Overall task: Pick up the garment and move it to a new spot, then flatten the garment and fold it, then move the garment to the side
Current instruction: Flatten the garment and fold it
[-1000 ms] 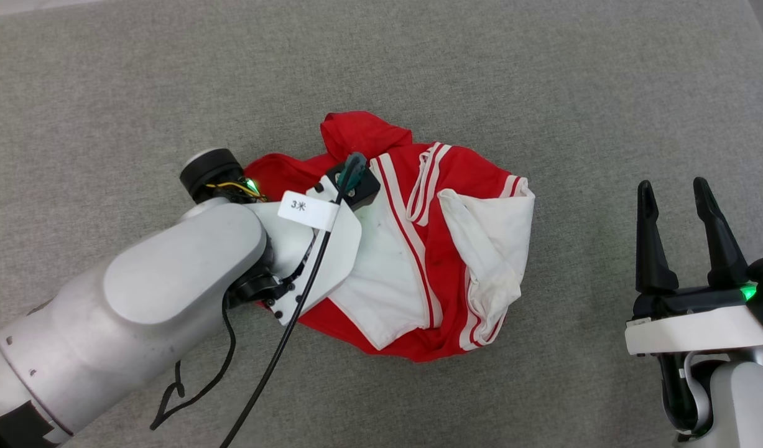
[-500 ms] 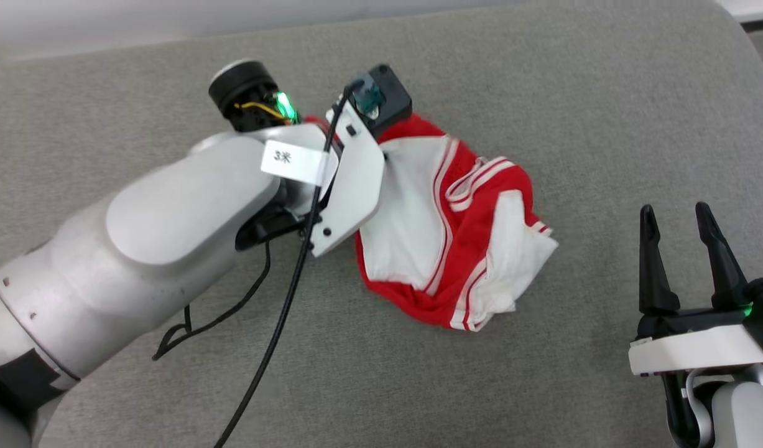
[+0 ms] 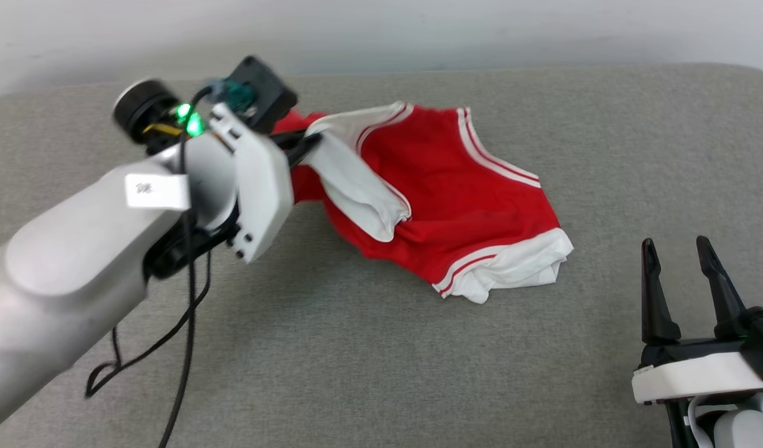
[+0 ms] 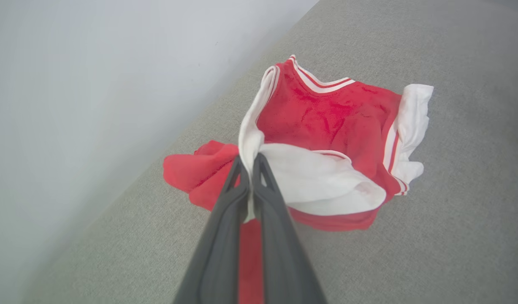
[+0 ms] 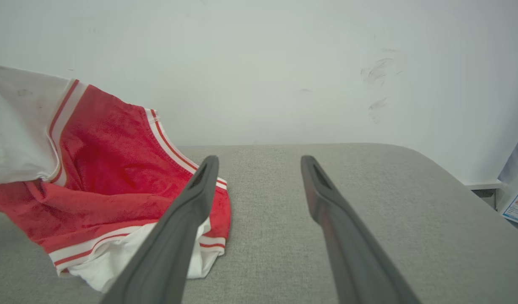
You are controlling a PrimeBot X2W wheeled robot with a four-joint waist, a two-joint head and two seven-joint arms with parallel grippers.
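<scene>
The garment (image 3: 462, 193) is a red jersey with white sleeves and striped trim, stretched across the grey surface near its far edge. My left gripper (image 3: 309, 146) is shut on a white sleeve edge and holds that end lifted; the rest trails down to the right. Seen from the left wrist, the two dark fingers (image 4: 225, 223) pinch the white cloth at the gripper (image 4: 250, 162), with the garment (image 4: 339, 122) hanging beyond. My right gripper (image 3: 676, 249) stands open at the lower right, apart from the cloth. In the right wrist view the gripper (image 5: 259, 160) is open, with the garment (image 5: 111, 169) to its left.
The grey padded surface (image 3: 381, 348) ends at a pale wall (image 3: 418, 31) just behind the garment. Its rounded far-right corner (image 5: 444, 169) drops off beside a ledge. A black cable (image 3: 182, 323) hangs from my left arm over the near left area.
The head camera has tilted up. My left gripper closed on the sleeve and lifted it up and back toward the wall, pulling the crumpled garment out longer. The right gripper stayed open.
</scene>
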